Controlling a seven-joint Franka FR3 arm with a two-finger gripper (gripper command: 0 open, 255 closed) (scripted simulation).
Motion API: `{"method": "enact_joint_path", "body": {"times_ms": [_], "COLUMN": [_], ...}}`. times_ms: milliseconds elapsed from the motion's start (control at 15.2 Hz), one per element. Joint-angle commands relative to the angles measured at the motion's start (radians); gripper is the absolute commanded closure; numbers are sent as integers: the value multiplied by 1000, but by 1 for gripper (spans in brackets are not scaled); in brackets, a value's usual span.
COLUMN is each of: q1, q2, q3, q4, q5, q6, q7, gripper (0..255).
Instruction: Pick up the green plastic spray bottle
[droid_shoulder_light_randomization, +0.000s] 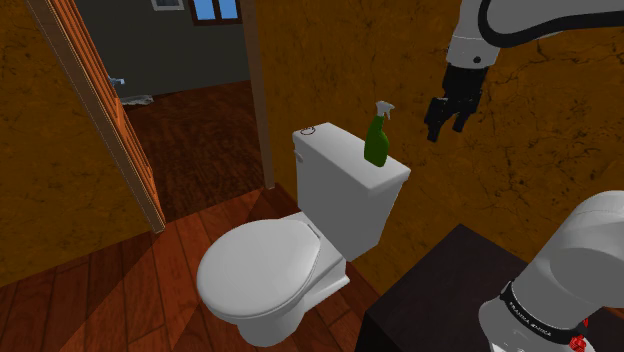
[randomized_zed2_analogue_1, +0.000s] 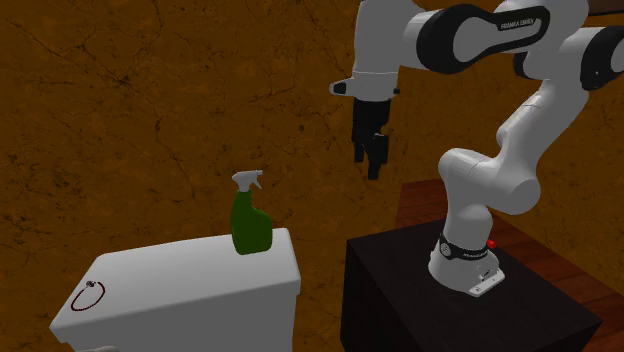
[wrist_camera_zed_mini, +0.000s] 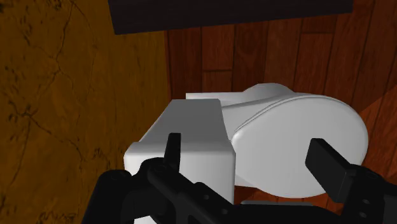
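Black fingers (wrist_camera_zed_mini: 170, 149) are standing wide apart, gripping nothing, as the gripper (droid_shoulder_light_randomization: 447, 130) is hanging in free air beyond the end of the toilet tank (droid_shoulder_light_randomization: 340, 200). The green spray bottle (droid_shoulder_light_randomization: 376, 140) is standing upright at the wall-side corner of the lid (droid_shoulder_light_randomization: 335, 150) nearest the gripper, well apart from it, with the brown wall (droid_shoulder_light_randomization: 560, 150) running close behind both.

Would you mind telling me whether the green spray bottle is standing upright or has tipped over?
Upright: the green spray bottle stands on its base on the toilet tank lid, nozzle on top.
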Motion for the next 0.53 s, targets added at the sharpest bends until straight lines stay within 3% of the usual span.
{"method": "enact_joint_path", "body": {"times_ms": [0, 462], "q1": [0, -6], "q2": [0, 282], "q3": [0, -51], "q4": [0, 196], "q5": [0, -2], "q6": [0, 98], "q7": [0, -41], "gripper": [0, 0]}}
